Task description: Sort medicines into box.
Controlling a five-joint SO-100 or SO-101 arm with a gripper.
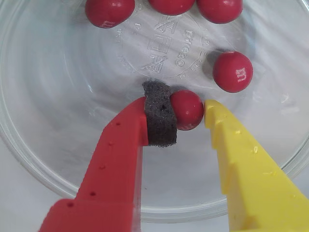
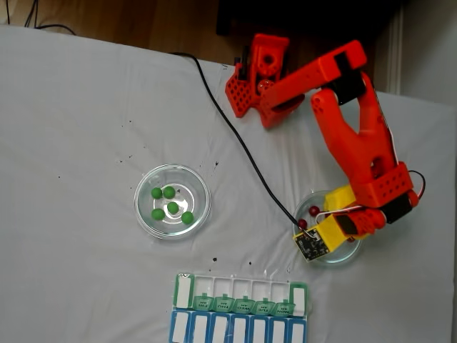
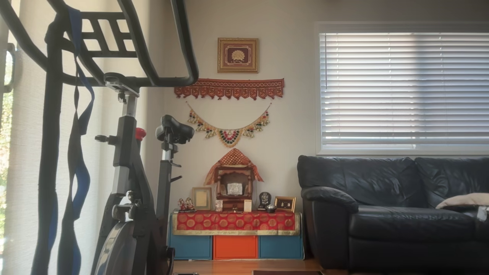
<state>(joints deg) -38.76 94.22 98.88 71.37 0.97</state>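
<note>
Reaching down into the clear glass dish (image 1: 58,159), the claw (image 1: 186,110) straddles one red ball (image 1: 187,109): the foam pad (image 1: 159,115) on the red finger presses its left side, the yellow finger (image 1: 251,169) sits just beside its right, not fully clenched. Four more red balls (image 1: 232,71) lie farther up the dish. In the fixed view, the box (image 2: 239,314) lies along the worktop's (image 2: 71,107) near edge, long axis left to right, and green balls (image 2: 172,207) sit in another dish (image 2: 200,189).
</note>
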